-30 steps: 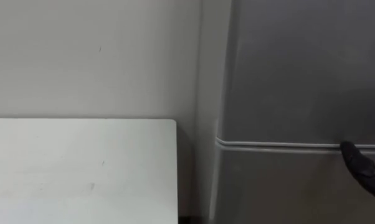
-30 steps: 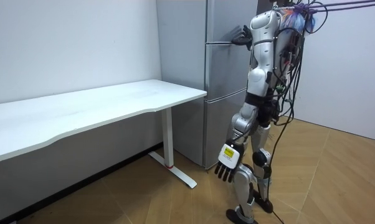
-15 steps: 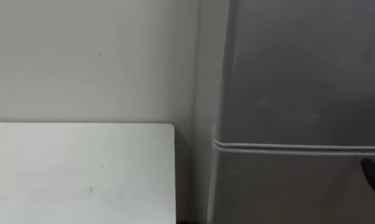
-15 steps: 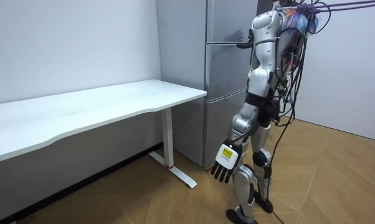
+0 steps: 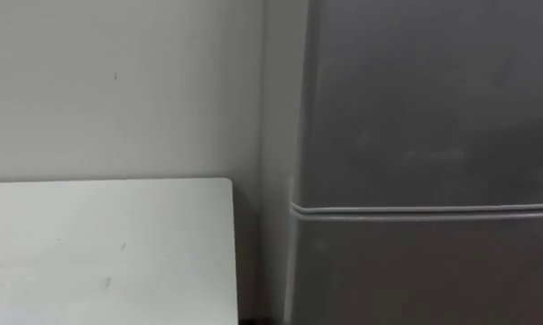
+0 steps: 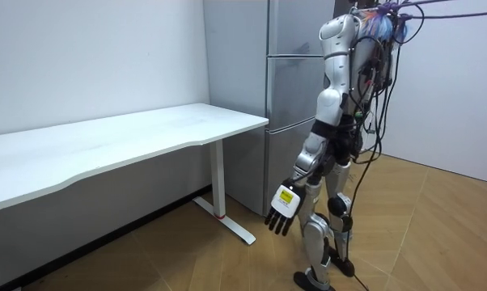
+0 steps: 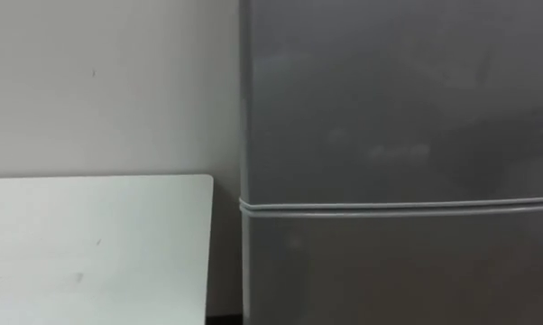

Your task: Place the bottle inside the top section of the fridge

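Both doors (image 5: 434, 99) of the grey fridge (image 6: 288, 97) stand closed just beside the white desk's (image 5: 100, 253) right edge; left hand (image 6: 281, 212) hangs low, fingers straight, empty, probably clear of the door's swing.

Fridge (image 5: 416, 117) grey; table (image 5: 100, 253) white; wall (image 5: 118, 81) off-white

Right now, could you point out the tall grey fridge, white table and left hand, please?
Grey fridge (image 5: 416, 108): left eye view, upper door.
White table (image 5: 100, 253): left eye view, top.
Left hand (image 6: 283, 204): room view, back.
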`<state>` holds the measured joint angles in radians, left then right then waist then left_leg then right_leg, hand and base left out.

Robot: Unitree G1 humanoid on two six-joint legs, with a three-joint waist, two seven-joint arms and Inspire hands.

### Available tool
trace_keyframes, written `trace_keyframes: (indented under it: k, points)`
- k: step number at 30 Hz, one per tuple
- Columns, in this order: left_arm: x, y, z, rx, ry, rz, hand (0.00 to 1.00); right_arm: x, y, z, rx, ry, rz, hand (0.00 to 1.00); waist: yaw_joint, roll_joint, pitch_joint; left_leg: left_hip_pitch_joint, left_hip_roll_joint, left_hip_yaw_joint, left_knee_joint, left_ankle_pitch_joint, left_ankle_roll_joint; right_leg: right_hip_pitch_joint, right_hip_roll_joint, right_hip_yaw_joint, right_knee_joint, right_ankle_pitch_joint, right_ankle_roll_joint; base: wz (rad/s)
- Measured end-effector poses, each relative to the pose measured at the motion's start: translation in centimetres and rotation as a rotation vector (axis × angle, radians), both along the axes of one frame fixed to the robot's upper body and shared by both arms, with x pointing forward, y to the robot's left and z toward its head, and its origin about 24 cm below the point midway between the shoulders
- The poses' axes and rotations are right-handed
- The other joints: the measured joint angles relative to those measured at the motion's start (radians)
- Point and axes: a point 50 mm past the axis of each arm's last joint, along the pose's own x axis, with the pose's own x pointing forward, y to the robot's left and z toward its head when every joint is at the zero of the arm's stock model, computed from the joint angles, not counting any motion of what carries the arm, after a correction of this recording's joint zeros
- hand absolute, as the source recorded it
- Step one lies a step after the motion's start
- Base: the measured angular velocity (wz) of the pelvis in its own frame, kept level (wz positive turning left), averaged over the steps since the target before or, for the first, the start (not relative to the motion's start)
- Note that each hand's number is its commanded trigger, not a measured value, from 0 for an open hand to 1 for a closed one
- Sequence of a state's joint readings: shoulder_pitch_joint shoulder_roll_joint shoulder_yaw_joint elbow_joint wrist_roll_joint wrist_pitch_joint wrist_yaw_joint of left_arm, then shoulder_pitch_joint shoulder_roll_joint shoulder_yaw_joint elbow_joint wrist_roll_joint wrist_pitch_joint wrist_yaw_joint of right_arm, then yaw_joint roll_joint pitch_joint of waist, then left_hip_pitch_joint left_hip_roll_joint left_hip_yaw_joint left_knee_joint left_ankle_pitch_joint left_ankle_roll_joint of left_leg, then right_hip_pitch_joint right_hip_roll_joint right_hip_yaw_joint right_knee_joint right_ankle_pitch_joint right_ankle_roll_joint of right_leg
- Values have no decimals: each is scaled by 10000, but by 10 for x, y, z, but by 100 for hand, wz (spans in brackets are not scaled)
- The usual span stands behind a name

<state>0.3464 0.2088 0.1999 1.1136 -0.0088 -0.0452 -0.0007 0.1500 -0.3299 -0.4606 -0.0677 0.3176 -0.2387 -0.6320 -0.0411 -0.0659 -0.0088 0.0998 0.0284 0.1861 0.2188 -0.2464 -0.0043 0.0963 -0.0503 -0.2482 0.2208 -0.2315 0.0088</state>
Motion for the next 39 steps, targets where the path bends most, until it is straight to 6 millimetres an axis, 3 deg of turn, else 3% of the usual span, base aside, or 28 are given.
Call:
trace_keyframes:
  k: [4,9,11,14,16,22,28,35,39]
  points:
    - [-3,1,1,150,84,74,0,-10,-14,-18,1551,-40,-491,0,-150,22,18,-23,6,-29,43,-2,1,21,1,-28,5,3,-5,2]
    - [6,1,2,223,-238,83,0,-38,-29,-70,4275,952,-1463,0,-183,196,61,-24,12,-35,32,-21,17,57,4,35,22,9,-2,1]
    - [8,1,2,205,-387,248,0,-51,-32,-87,5233,1264,-1737,0,-159,335,-6,-13,9,10,18,-30,27,55,1,66,24,7,1,-5]
    - [4,2,3,199,-463,654,0,-65,-33,-108,6586,1302,-2065,0,-177,585,0,-1,7,93,0,-26,28,60,12,189,41,5,4,-8]
    - [1,3,4,194,-502,881,0,-76,-32,-124,7194,1614,-2519,0,-190,596,4,8,7,82,25,-24,27,41,11,179,25,-1,10,0]
    - [-9,-5,2,-41,-320,1131,0,-95,-14,-162,8388,2828,-2704,0,-177,477,11,32,-22,48,43,-23,26,-6,-16,203,-3,-43,32,0]
    - [-14,-9,1,-49,-312,1616,0,-134,11,-209,9586,4805,-3266,0,-126,394,47,1,-32,50,57,-25,28,-12,-28,194,-29,-45,36,1]
    - [-18,-15,-2,-171,-144,1894,0,-193,44,-246,10630,8160,-3386,0,-135,553,52,161,-46,89,20,-28,29,111,-46,258,38,-93,61,-2]
    - [-20,-26,-5,-521,186,1766,0,-209,59,-257,10742,10338,-2427,0,-155,721,40,183,-35,49,-64,-45,46,91,-22,271,52,-92,60,0]
